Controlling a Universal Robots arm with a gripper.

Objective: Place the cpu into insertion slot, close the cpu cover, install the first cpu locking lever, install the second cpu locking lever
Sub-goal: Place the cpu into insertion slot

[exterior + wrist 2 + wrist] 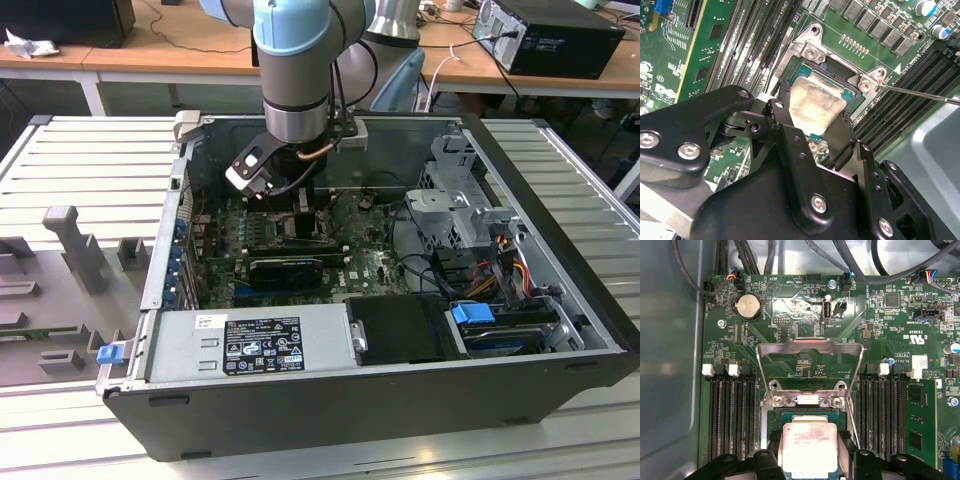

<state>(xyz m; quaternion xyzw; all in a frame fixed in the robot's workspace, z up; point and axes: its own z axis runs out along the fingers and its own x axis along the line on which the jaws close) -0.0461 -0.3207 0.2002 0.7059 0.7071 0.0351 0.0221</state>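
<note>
Cpu first: its pale metal top faces up, and it sits between the two black fingers of the hand, which press on two opposite edges and grip it. In both wrist views the cpu lies over the insertion slot, square to the socket's silvery rim. Whether it is fully seated or just above the contacts cannot be told.

The cpu cover is swung open and stands up from its hinge at the far edge of the socket. The green motherboard shows through its large cutout. In the second wrist view a thin metal locking lever juts away from the corner of the socket frame, clear of the cover. Black memory slots run along both sides of the socket.

In the exterior view the arm reaches straight down into an open computer case that lies on its side on a slatted metal surface. The hand is low over the motherboard, near the middle of the case. A grey power supply fills the near side of the case.
</note>
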